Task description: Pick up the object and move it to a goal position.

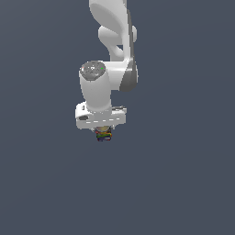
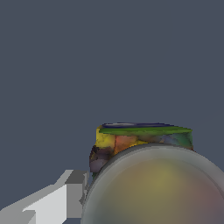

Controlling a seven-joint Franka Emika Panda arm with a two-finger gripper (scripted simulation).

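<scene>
The object [image 1: 103,134] is a tiny stubby item with a tan top and red, green, blue and yellow bands. It sits directly under the white hand, between the fingertips of my gripper [image 1: 103,133]. In the wrist view the object [image 2: 131,141] fills the near part of the picture, its tan top [image 2: 162,186] blurred and very close to the camera. One grey-white finger [image 2: 61,202] lies right against the object's side. The other finger is hidden behind the object. The gripper looks shut on the object.
Only a plain dark blue-grey ground [image 1: 183,183] shows around the arm. The white arm links [image 1: 112,41] rise above the hand toward the top of the exterior view. No other objects or goal marker are visible.
</scene>
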